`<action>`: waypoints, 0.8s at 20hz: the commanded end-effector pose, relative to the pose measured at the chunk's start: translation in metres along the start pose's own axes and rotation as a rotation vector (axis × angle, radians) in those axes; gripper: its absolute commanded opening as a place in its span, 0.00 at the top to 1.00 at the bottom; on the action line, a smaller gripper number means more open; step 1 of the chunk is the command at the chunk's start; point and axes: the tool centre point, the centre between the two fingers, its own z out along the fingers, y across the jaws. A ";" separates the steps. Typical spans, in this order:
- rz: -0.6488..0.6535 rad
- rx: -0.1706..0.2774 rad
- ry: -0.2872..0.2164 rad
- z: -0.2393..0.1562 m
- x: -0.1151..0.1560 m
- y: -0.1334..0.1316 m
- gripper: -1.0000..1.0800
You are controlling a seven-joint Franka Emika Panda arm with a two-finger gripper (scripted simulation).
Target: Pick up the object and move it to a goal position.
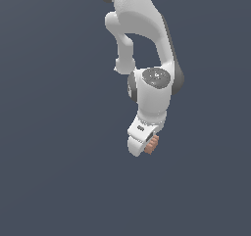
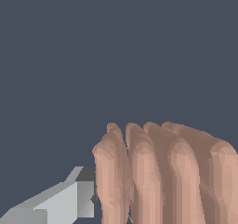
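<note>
The object is a small salmon-brown ridged lump at the tip of my white gripper, in the lower middle of the exterior view. In the wrist view the object fills much of the picture, its wavy grooves running lengthwise. One grey finger presses against its side. The other finger is hidden behind the lump. The gripper looks shut on the object and holds it off the surface.
The white arm reaches down from the top of the exterior view over a plain dark blue-grey floor. No goal marker or other object shows in either view.
</note>
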 end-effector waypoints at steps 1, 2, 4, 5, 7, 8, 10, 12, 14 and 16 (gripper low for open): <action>-0.051 -0.021 0.044 -0.032 0.018 0.005 1.00; -0.073 -0.029 0.063 -0.046 0.025 0.007 1.00; -0.121 -0.047 0.103 -0.077 0.040 0.009 1.00; -0.144 -0.055 0.124 -0.092 0.047 0.010 1.00; -0.190 -0.072 0.164 -0.123 0.060 0.010 1.00; -0.213 -0.081 0.183 -0.138 0.066 0.010 1.00; -0.257 -0.096 0.221 -0.168 0.077 0.009 1.00; -0.299 -0.111 0.259 -0.197 0.086 0.007 1.00; -0.341 -0.126 0.295 -0.225 0.094 0.004 1.00; -0.379 -0.139 0.329 -0.252 0.100 0.001 1.00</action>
